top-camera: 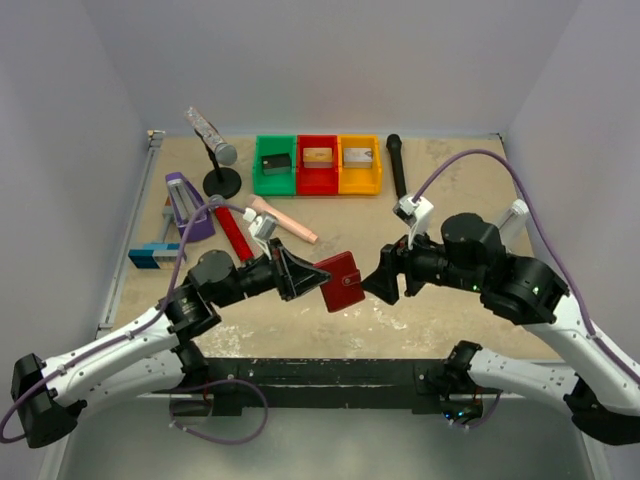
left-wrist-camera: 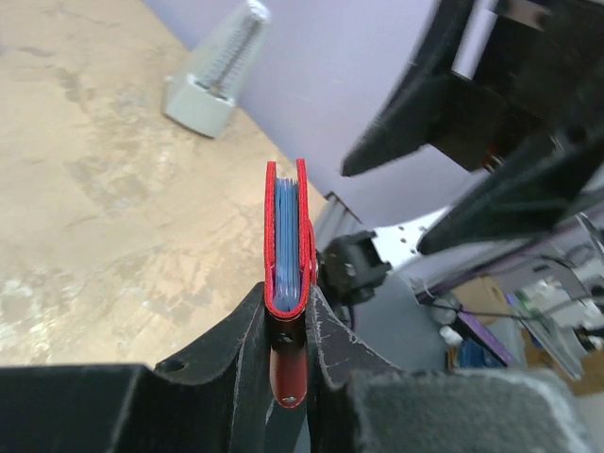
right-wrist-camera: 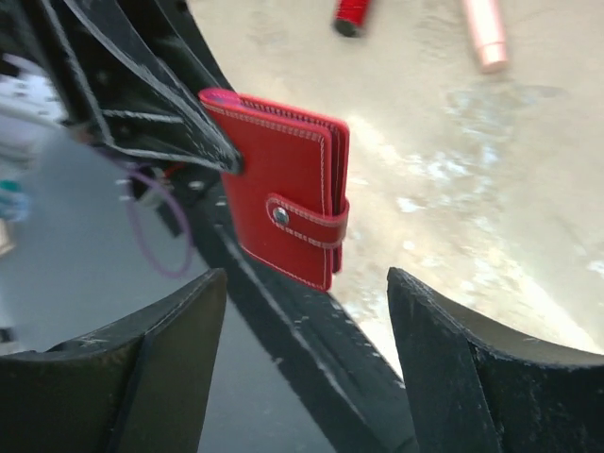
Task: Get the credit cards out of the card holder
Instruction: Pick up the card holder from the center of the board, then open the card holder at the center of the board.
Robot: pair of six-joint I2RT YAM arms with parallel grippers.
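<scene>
1. Top external view: we see the card holder [top-camera: 342, 282], dark red and folded shut, held up off the middle of the tabletop [top-camera: 400, 325].
2. The left end effector [top-camera: 305, 272] reaches in from the holder's 9 o'clock, its jaws narrow and clamped on the holder's edge.
3. In the left wrist view the card holder [left-wrist-camera: 286, 250] stands edge-on and upright between the fingers [left-wrist-camera: 236, 330]. Blue-grey layers show between its red covers, and we cannot tell cards from pockets there.
4. The right end effector [top-camera: 383, 283] sits at the holder's 3 o'clock, just beside it, jaws spread wide and gripping nothing.
5. In the right wrist view the card holder [right-wrist-camera: 288, 203] has its strap snapped shut.
6. Green, red and yellow bins [top-camera: 318, 165] line the tabletop at 12 o'clock.
</scene>
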